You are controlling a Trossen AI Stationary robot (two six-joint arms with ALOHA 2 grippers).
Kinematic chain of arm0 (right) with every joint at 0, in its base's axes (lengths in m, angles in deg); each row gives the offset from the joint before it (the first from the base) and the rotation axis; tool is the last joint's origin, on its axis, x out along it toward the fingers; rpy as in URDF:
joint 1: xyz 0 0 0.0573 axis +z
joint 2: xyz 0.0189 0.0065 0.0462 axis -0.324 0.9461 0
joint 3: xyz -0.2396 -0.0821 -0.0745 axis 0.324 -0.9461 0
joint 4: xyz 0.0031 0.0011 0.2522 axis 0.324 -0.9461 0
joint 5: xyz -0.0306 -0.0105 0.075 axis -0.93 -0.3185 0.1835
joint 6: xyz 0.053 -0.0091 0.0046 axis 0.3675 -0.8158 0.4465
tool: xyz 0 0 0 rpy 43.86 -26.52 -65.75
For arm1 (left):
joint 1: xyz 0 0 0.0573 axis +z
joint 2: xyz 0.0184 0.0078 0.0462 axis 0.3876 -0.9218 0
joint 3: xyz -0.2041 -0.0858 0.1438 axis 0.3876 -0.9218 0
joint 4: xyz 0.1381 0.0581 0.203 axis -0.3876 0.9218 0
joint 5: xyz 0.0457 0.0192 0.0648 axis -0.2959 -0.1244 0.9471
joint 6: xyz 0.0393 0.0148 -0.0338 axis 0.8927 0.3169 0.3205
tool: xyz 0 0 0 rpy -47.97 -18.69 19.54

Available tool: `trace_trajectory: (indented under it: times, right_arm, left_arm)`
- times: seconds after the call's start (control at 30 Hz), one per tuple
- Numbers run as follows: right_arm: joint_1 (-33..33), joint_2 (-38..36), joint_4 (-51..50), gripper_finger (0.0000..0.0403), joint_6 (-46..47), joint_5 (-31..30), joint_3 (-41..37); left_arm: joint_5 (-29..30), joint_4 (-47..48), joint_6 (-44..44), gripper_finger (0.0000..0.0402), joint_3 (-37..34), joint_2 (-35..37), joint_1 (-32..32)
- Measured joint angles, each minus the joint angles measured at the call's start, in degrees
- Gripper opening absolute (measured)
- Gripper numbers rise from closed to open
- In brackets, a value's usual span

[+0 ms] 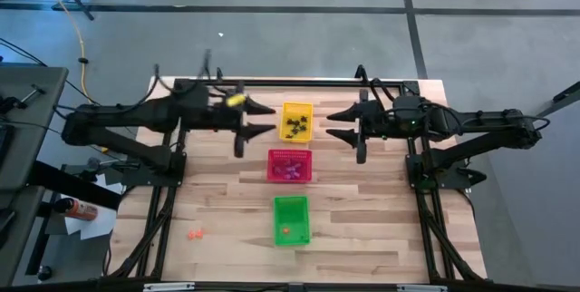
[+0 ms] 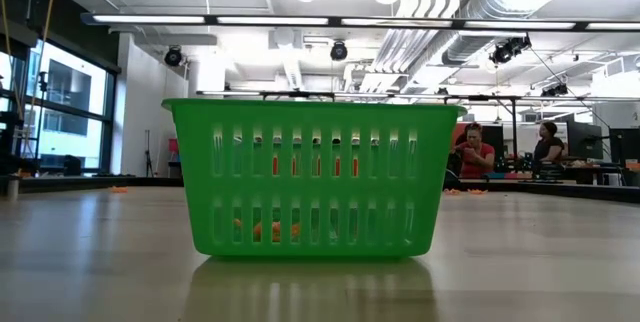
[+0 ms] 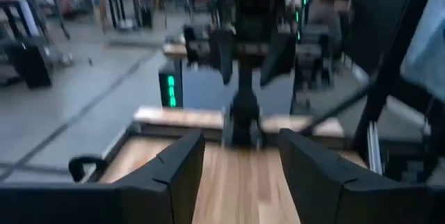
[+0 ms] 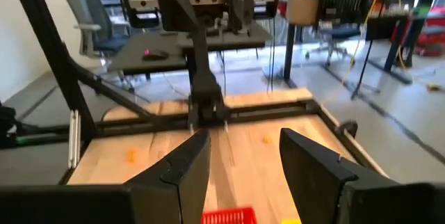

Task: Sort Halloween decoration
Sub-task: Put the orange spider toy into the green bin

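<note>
Three mesh baskets stand in a row down the table's middle. The yellow basket at the far end holds black trinkets, the red basket holds purple-pink ones, and the green basket holds an orange one. Two orange trinkets lie on the bare wood at the near left. My left gripper hovers open, raised and level, just left of the yellow basket. My right gripper hovers open just right of it. Neither holds anything.
The table's black frame runs along its far edge. Free wood lies to either side of the basket row. Two people sit at tables in the room beyond.
</note>
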Motion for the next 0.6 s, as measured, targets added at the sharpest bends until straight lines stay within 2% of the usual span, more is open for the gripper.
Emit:
trace_trajectory:
  times: [0.17, 0.3, 0.6]
  right_arm:
    - [0.0, 0.0, 2.9, 0.0169, -2.0, 2.4, 0.0]
    - [0.0, 0.0, 2.2, 0.0169, -2.1, 2.5, 0.0]
    - [0.0, 0.0, 1.3, 0.0169, -1.7, 2.2, 0.0]
  left_arm:
    - [0.1, -11.8, -3.4, 0.017, -9.6, 3.4, -0.1]
    - [-0.7, -18.1, -6.2, 0.017, -15.8, 3.2, 0.0]
    - [-2.3, -19.7, -4.5, 0.017, -16.3, 3.4, 0.2]
